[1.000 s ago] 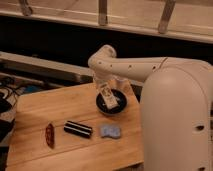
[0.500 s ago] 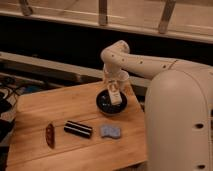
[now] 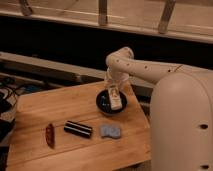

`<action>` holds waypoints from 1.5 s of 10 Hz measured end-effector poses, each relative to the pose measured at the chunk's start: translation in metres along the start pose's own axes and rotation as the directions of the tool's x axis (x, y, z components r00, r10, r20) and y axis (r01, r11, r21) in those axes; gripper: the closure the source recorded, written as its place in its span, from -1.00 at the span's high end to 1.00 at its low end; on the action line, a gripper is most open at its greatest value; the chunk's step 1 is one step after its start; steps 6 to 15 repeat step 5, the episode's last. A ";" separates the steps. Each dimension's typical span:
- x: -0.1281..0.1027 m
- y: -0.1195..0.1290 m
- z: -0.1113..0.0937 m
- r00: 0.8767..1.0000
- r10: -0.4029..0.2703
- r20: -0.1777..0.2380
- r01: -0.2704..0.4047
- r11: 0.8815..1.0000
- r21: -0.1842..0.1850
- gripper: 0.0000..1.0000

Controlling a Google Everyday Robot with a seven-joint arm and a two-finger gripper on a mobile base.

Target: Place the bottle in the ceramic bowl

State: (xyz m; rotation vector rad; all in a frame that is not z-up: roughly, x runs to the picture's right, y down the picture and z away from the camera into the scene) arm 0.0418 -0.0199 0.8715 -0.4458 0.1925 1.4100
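Bottle (image 3: 115, 99) and bowl were the two things that mattered, but going from the left of the frame, a small reddish thing (image 3: 50, 135) lay first on the wooden table (image 3: 40, 110), then a black striped block (image 3: 78, 129), then a small blue-grey thing (image 3: 110, 131). All three sat well apart from the ceramic bowl (image 3: 105, 106), which was a little right of the middle of the frame. The cream bottle was at the bowl, tilted, with its low end down inside and its top end up by the gripper (image 3: 113, 90). The gripper hung just above the bowl, right at the bottle's top. I could not tell if it gripped the bottle or had let go. The big white arm (image 3: 150, 72) came in from the right. I thought the bottle could tip over the rim, because it leaned and was about as long as the bowl was wide. If the gripper pulled up while it touched the bottle, it could drag it out or push the bowl toward the table's far edge.
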 end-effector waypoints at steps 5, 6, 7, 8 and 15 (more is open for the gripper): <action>0.004 0.000 0.026 1.000 -0.011 -0.006 0.011 0.999 -0.038 0.16; 0.004 0.000 0.026 1.000 -0.011 -0.006 0.011 0.999 -0.038 0.16; 0.004 0.000 0.026 1.000 -0.011 -0.006 0.011 0.999 -0.038 0.16; 0.004 0.000 0.026 1.000 -0.011 -0.006 0.011 0.999 -0.038 0.16; 0.004 0.000 0.026 1.000 -0.011 -0.006 0.011 0.999 -0.038 0.16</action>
